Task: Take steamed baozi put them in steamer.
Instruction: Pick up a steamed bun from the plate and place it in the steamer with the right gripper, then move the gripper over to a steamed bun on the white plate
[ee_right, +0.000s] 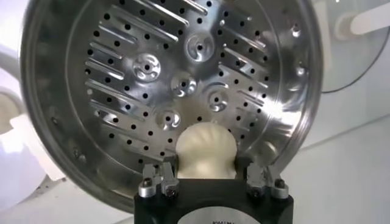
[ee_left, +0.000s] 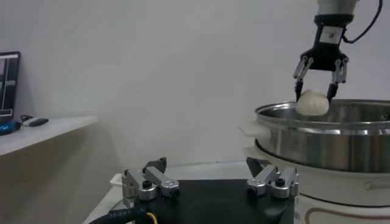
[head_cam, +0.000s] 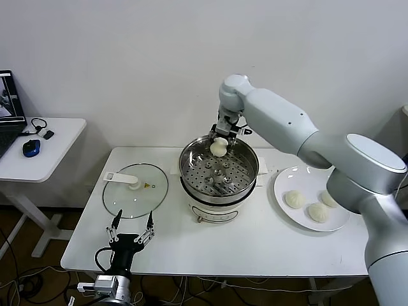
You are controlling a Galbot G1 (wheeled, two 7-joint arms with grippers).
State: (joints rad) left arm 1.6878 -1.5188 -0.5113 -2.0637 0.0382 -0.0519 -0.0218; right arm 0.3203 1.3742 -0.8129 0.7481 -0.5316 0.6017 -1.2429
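My right gripper (head_cam: 219, 144) is shut on a cream-white baozi (head_cam: 218, 148) and hangs over the far rim of the steel steamer (head_cam: 191, 155). In the right wrist view the baozi (ee_right: 205, 151) sits between the fingers above the steamer's bare perforated floor (ee_right: 177, 82). From the left wrist view the held baozi (ee_left: 312, 101) is just above the steamer's rim (ee_left: 323, 112). Three more baozi (head_cam: 294, 199) (head_cam: 318, 212) (head_cam: 329, 198) lie on the white plate (head_cam: 284, 177) at the right. My left gripper (head_cam: 132, 228) stands open near the table's front left edge.
The glass lid (head_cam: 121, 197) with its white handle lies flat on the table left of the steamer. The steamer rests on a white cooker base (head_cam: 220, 207). A small side table (head_cam: 38, 150) with a mouse and cables stands further left.
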